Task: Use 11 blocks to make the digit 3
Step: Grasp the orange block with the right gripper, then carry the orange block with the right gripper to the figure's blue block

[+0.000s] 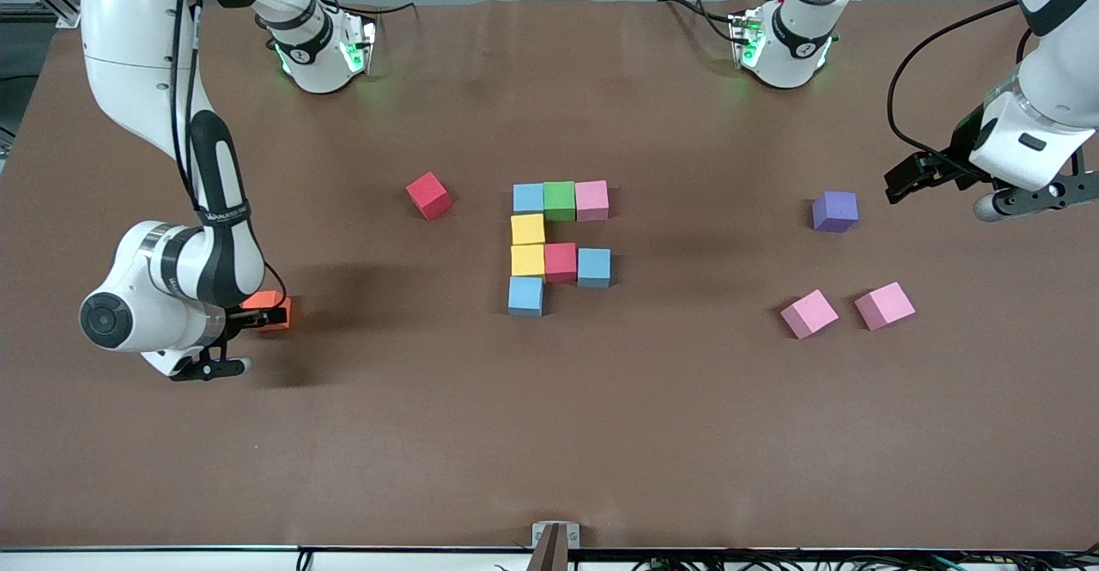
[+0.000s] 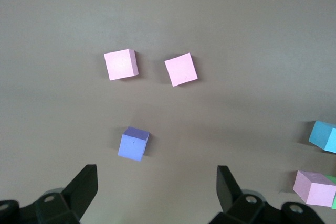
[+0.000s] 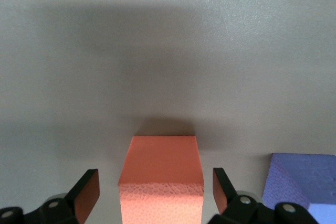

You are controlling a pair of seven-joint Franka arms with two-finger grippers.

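Eight cubes already touch in the unfinished digit 3 [image 1: 558,245] at mid-surface: a row of light blue [image 1: 528,197], green [image 1: 559,200] and pink [image 1: 592,200]; one yellow [image 1: 527,228] just nearer the camera under the blue; then a row of yellow [image 1: 527,259], red [image 1: 560,262] and light blue [image 1: 594,267]; and one more light blue [image 1: 525,296] nearest the camera under the second yellow. Counted in the figure, that is three light blue, two yellow, one green, one pink, one red. Loose cubes: a second red one [image 1: 428,195] toward the right arm's end, two pink ones [image 1: 809,313] [image 1: 884,306] near each other toward the left arm's end, one purple [image 1: 834,211] farther from the camera than those, and one orange [image 1: 269,309]. A second purple cube [image 3: 299,182] shows only in the right wrist view, just beside the orange. Right gripper [image 1: 258,320] is down at the orange cube, fingers wide on either side of it with gaps showing, not gripping. Left gripper [image 1: 923,178] hangs open and empty above the surface near the purple cube.
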